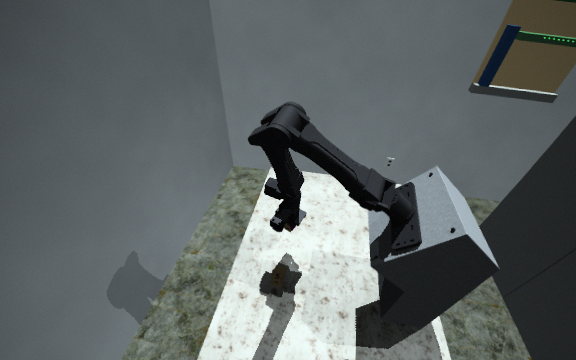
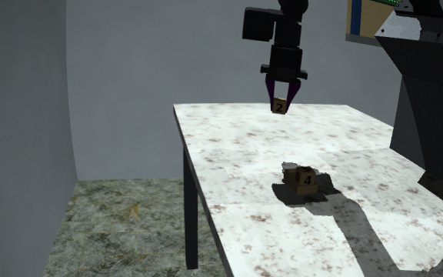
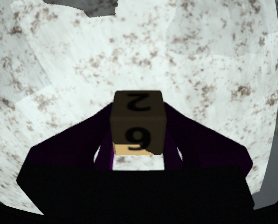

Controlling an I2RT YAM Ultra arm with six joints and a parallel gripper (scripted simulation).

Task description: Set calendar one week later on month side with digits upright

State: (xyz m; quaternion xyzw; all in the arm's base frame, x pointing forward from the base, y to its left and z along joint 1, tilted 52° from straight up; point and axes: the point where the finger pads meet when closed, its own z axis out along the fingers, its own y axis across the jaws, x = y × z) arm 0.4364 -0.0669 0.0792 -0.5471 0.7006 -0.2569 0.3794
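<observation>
My gripper (image 1: 289, 228) (image 2: 279, 109) (image 3: 138, 109) is shut on a wooden number cube (image 2: 279, 106) (image 3: 139, 107), held in the air above the table, behind the tray in the exterior view. That cube shows a 2 towards the exterior view; the wrist view shows the 2 and a face with a 6 or 9. The other cube (image 1: 277, 276) (image 2: 306, 176) sits in the small wooden tray (image 2: 307, 189) on the table, with a 4 in front, what looks like a 0 on its left side, and a 5 on top in the top view. The month's name cannot be read.
The arm's shadow falls over the tray and the speckled table (image 1: 248, 320) (image 2: 283, 238). The grey block (image 1: 438, 280) carrying the arm's base stands at the right. The table's left edge drops to the floor. A tan board (image 1: 533, 65) hangs on the wall.
</observation>
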